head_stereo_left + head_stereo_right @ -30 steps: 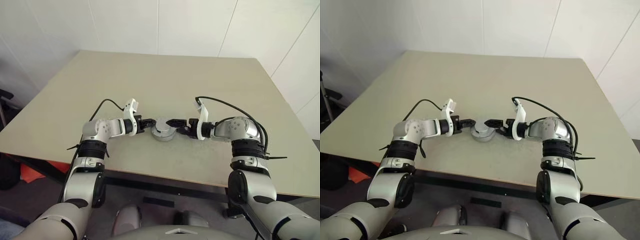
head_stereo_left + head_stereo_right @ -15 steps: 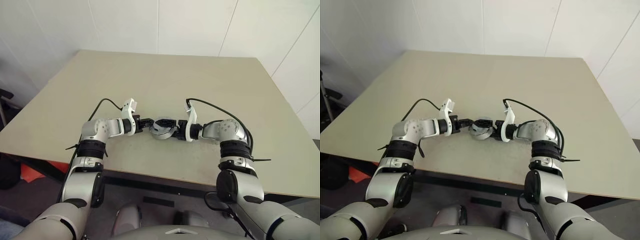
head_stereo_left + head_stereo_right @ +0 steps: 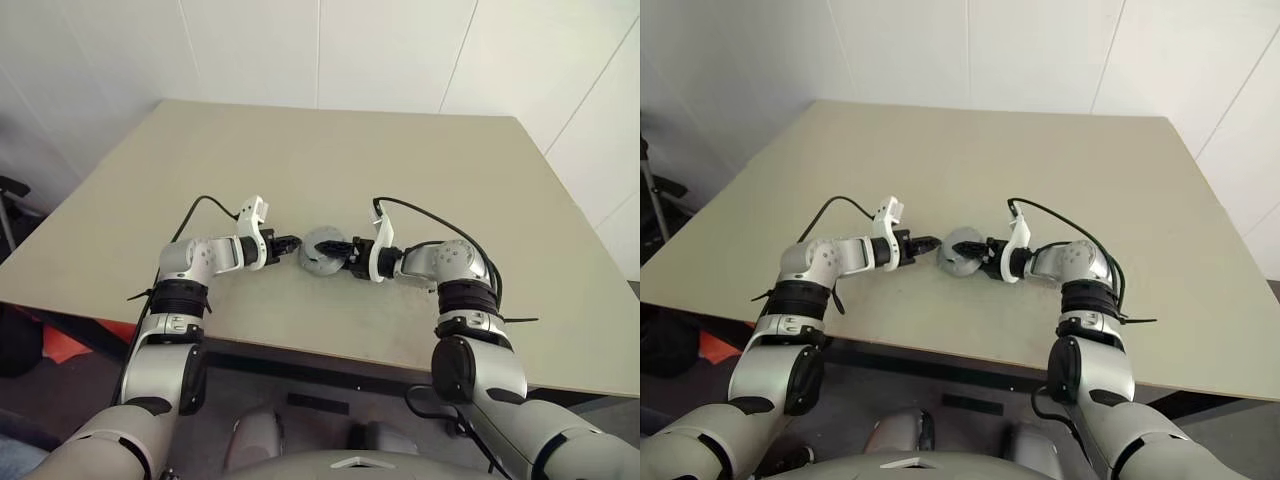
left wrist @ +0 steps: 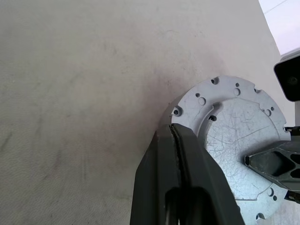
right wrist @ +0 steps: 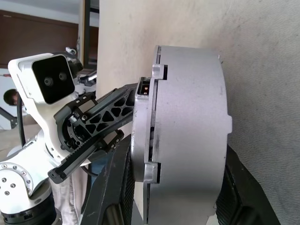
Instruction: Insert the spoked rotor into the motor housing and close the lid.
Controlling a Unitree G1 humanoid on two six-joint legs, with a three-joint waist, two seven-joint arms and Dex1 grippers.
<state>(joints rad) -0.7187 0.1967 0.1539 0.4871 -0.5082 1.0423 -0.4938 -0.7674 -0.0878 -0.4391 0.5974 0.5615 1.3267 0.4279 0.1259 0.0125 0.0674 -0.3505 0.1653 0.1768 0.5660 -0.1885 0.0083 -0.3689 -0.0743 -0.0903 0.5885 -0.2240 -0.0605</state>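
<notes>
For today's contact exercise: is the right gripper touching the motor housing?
Touching. The right wrist view shows the right gripper with one finger on each side of the motor housing, pressed against its lid and base.

a wide beige table (image 3: 330, 160) stands in a corner of white panelled walls (image 3: 380, 50), its top plain and faintly scuffed. under its near left edge, on the dark floor (image 3: 60, 385), something orange (image 3: 62, 347) lies. at the left edge a dark stand (image 3: 648, 195) rises beside the table.
</notes>
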